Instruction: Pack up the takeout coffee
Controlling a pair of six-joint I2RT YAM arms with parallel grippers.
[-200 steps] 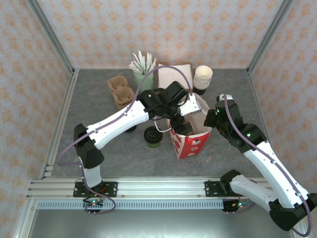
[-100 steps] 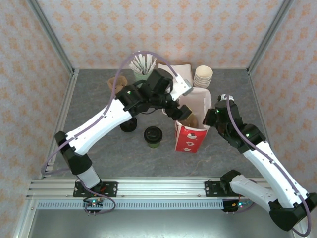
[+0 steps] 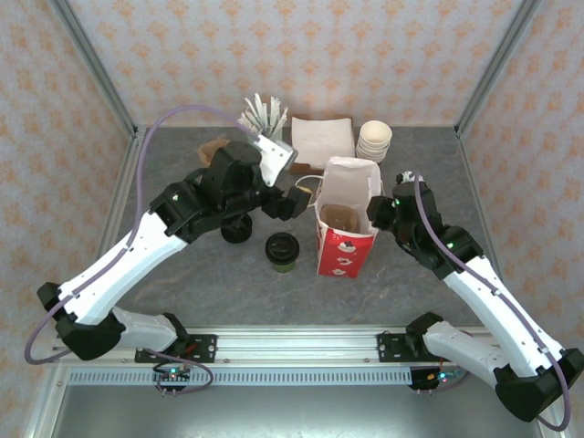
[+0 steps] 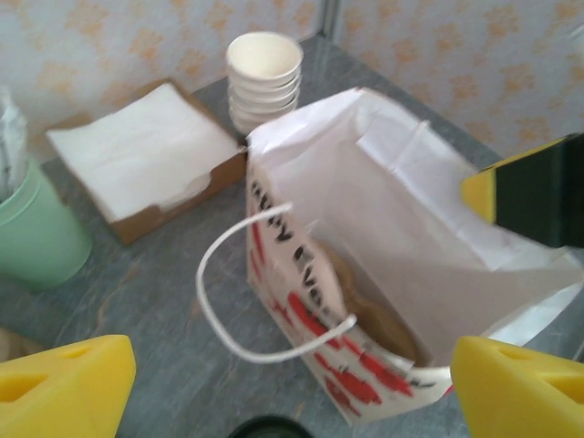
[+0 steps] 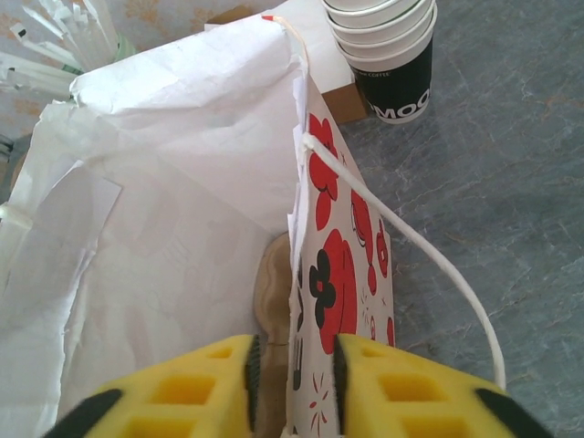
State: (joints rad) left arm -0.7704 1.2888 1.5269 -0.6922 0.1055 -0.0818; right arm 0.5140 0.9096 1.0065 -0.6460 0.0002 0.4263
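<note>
The takeout coffee (image 3: 282, 252), a short olive-green cup with a black lid, stands on the table just left of the red-and-white paper bag (image 3: 347, 239). Its lid edge (image 4: 269, 427) peeks in at the bottom of the left wrist view. The bag (image 4: 365, 237) stands upright and open, with a brown moulded piece (image 3: 345, 217) inside. My left gripper (image 3: 290, 203) hangs open and empty left of the bag's mouth, above the coffee. My right gripper (image 5: 292, 383) straddles the bag's right wall (image 5: 338, 274), jaws slightly apart, with a gap beside the left pad (image 5: 251, 374).
A stack of cream-rimmed cups (image 3: 373, 141), a napkin box (image 3: 321, 137) and a green holder of white sticks (image 3: 263, 123) line the back. Brown pulp trays (image 3: 217, 146) and a low black lid stack (image 3: 235, 228) sit under my left arm.
My left gripper has pulled out of the bag, back to the left. The bag has come upright. My right gripper's jaws have parted from their pinch on the bag wall.
</note>
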